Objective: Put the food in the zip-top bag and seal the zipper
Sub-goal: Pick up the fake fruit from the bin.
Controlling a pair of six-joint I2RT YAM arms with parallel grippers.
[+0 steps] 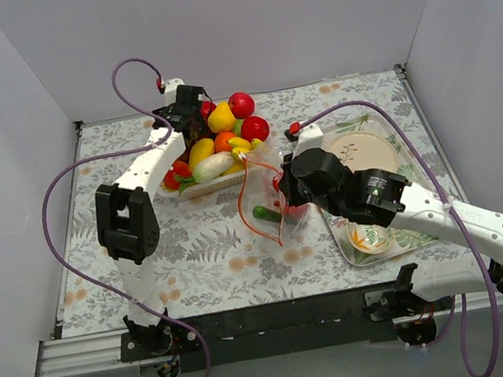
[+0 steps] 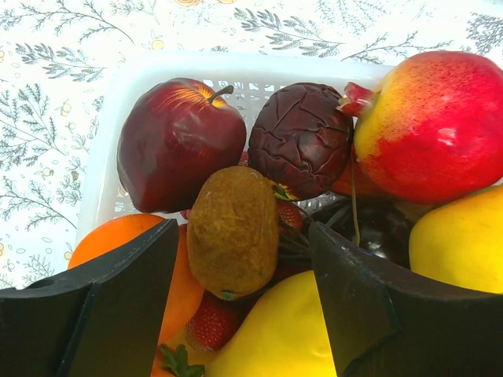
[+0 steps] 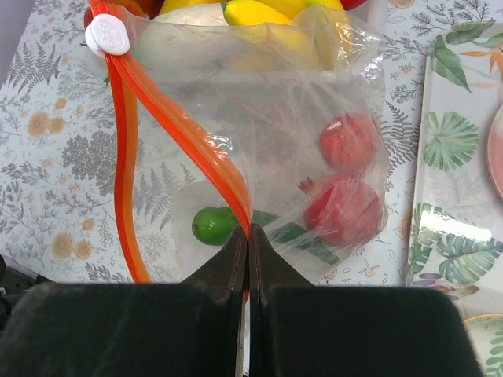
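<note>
Along the bottom of the left wrist view, the left gripper [image 2: 242, 229] holds its black fingers wide apart, one on each side of a brown kiwi [image 2: 232, 208] (no contact visible). The kiwi lies in the white basket [image 2: 110, 102], above centre in the top view, where most food [image 1: 225, 140] is heaped. Just right, mid-frame, the bag [image 3: 314, 94] stands open, with two red fruits [image 3: 346, 212] and a green piece [image 3: 214, 225] inside. The right gripper [image 3: 248, 243] pinches its zipper [image 3: 181, 133], jaws tight together.
</note>
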